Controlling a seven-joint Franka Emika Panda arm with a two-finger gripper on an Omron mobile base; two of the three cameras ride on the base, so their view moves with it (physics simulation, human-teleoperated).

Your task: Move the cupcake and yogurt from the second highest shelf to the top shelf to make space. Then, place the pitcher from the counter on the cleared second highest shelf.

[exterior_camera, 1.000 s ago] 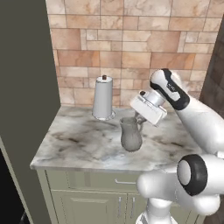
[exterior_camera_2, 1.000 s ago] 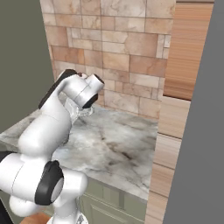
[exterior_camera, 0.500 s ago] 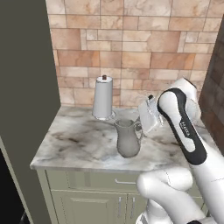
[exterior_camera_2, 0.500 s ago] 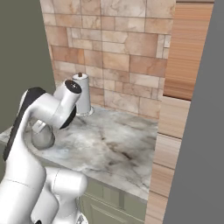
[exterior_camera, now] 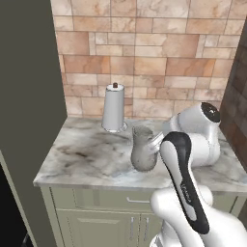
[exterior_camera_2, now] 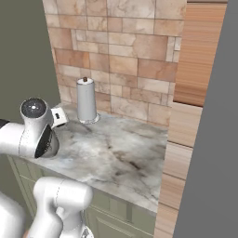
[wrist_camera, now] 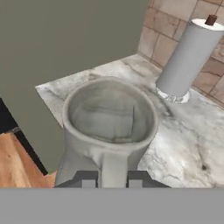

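Gripping pitcher (wrist_camera: 109,127) handle, above counter (exterior_camera: 87,159).

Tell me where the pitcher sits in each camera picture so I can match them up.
Left base view: pitcher at centre, over the counter, right of the white cylinder.
Right base view: I cannot find the pitcher; the arm covers the left side.
Hand view: pitcher fills the centre, its handle between the hand's fingers.
Shared landmark: the white cylinder with a dark knob.
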